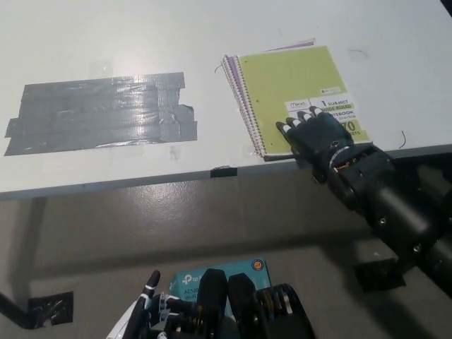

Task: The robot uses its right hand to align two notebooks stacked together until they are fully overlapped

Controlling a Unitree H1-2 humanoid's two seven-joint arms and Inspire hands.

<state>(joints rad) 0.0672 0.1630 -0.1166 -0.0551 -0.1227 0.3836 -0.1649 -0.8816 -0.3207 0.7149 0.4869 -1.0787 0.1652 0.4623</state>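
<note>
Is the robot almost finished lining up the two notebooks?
Nearly. The green notebook covers almost all of the purple notebook, which peeks out only as thin strips along the spiral side and the far edge. The black right hand lies flat on the green cover's near corner, working it. What remains is a small nudge until no purple shows. The white left hand rests low, below the table.

Looks like a lab or test room: a plain white desk (pixel 106 35) patched with grey tape (pixel 99 113), bare concrete floor (pixel 141 226), a boxed router (pixel 212 275) below.
</note>
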